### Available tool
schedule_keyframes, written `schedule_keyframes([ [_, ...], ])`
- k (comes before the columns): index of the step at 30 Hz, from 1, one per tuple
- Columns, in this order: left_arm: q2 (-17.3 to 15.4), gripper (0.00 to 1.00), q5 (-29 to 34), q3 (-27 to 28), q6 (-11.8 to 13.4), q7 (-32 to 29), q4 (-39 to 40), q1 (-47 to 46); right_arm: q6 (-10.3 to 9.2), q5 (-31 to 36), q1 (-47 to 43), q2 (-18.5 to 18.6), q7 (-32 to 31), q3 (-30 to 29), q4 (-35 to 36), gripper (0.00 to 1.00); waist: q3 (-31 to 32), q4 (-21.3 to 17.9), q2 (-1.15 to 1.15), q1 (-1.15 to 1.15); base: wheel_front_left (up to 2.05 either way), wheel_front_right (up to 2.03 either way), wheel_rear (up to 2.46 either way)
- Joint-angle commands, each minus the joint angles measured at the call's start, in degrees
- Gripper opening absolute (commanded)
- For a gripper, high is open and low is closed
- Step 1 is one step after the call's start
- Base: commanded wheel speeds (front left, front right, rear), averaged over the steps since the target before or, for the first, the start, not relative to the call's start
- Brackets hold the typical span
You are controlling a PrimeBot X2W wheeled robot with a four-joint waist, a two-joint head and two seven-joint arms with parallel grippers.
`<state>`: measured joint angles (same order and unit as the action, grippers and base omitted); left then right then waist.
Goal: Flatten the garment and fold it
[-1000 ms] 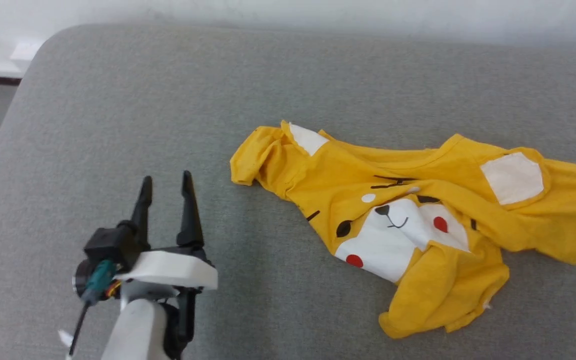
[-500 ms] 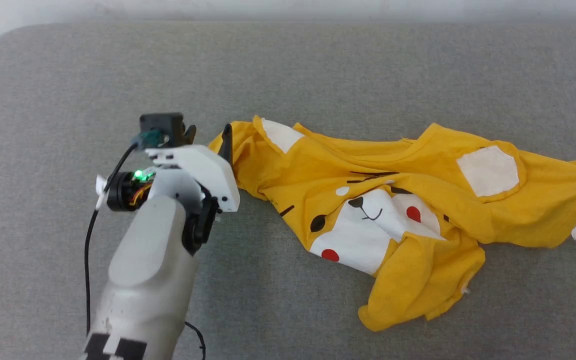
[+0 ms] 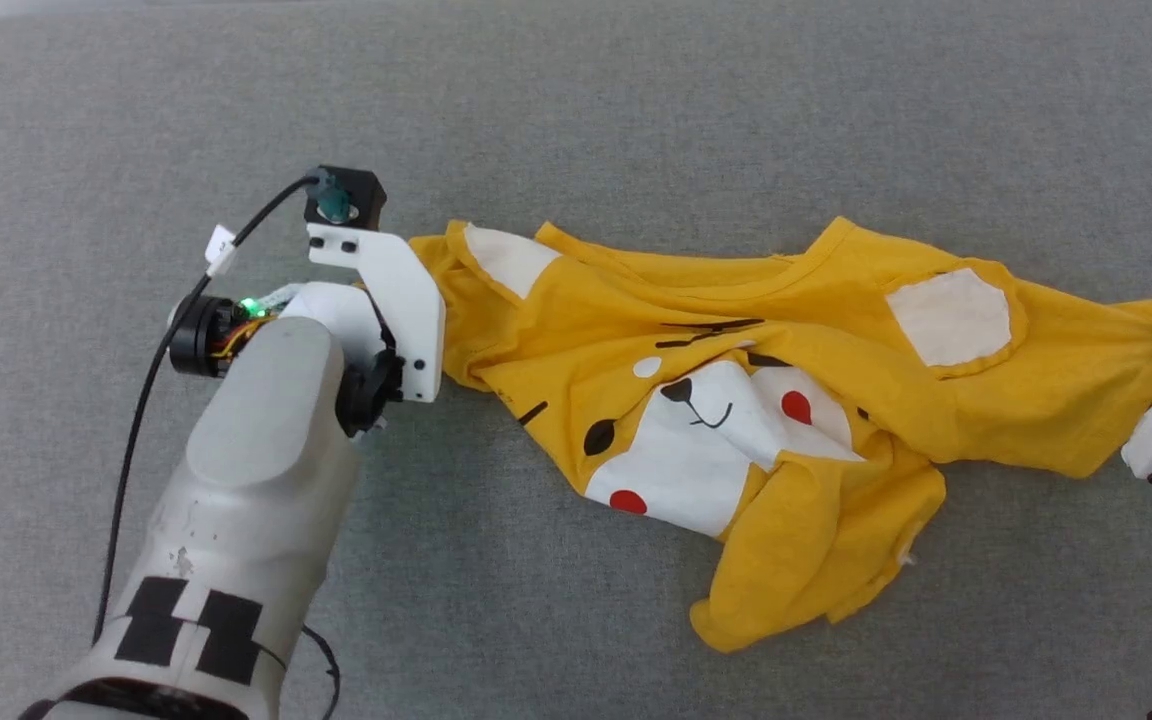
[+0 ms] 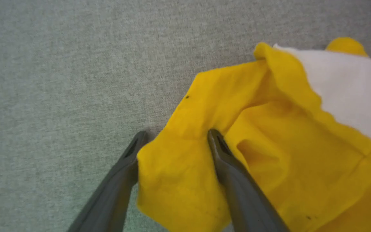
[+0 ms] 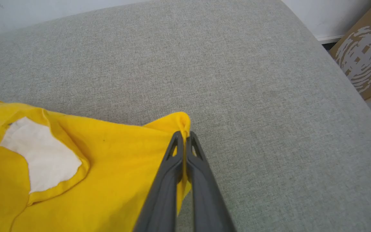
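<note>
Across one cushion (image 3: 636, 100) — one garment (image 3: 936, 410), right jaws pinching, left jaws straddling.

yellow t-shirt (image 3: 816, 330) crumpled, not flat, stretched left-right across grey fabric surface (image 3: 636, 120). cartoon face print up: white patches, red dots. lower part bunched over itself.

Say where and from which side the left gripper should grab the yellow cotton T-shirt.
The left-end fold of the yellow cotton T-shirt, from the grey cushion side: it stands between the open fingers of the left gripper, opposite the corner the right gripper pinches.
</note>
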<state>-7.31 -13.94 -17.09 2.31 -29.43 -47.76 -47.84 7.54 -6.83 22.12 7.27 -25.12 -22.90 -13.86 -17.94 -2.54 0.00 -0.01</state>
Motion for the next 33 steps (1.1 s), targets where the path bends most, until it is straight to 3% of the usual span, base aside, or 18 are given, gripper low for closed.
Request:
schedule_keyframes([
  [1, 0.1, 0.36, 0.1, -1.1, -1.1, -2.3, -2.5, 2.7, -0.05, -0.5, 0.0, 0.0, 0.3, 0.1, 0.2, 0.00, -0.3, -0.2, 0.00, 0.01, 0.00, 0.00, 0.00],
  [2, -0.2, 0.00, 0.1, -1.5, -1.8, -3.1, -2.4, 2.8, -0.05, -0.5, -0.1, 0.0, 0.2, 0.1, 0.3, 0.00, -0.3, -0.2, 0.00, 0.01, 0.00, 0.00, 0.00],
  [12, -6.6, 0.00, -0.6, -2.6, -7.8, -1.6, 4.9, 0.4, -0.05, -1.0, 1.9, 1.2, 0.1, 2.3, 0.9, 0.00, -0.2, -0.3, 0.00, 0.01, 0.00, 0.00, 0.00],
  [18, -13.1, 0.00, -0.1, -4.4, -9.4, -0.1, 12.4, -3.5, -0.05, -1.0, 5.3, 5.4, -1.4, 6.7, 2.5, 0.00, 0.4, -0.7, 0.00, 0.01, 0.00, 0.00, 0.00],
  [26, -19.9, 0.00, -1.8, -3.6, -9.7, 2.0, 20.4, -11.7, -0.05, -2.4, 17.0, 13.3, -5.6, 15.4, 4.5, 0.00, -2.5, -1.8, 0.00, 0.01, 0.00, 0.00, 0.00],
  [33, -22.2, 0.00, 0.4, 0.0, -5.7, 8.1, 23.4, -21.9, -0.05, -3.2, 34.4, 17.5, -5.8, 21.9, 0.8, 0.00, -8.1, -2.9, 0.00, 0.01, 0.00, 0.00, 0.00],
])
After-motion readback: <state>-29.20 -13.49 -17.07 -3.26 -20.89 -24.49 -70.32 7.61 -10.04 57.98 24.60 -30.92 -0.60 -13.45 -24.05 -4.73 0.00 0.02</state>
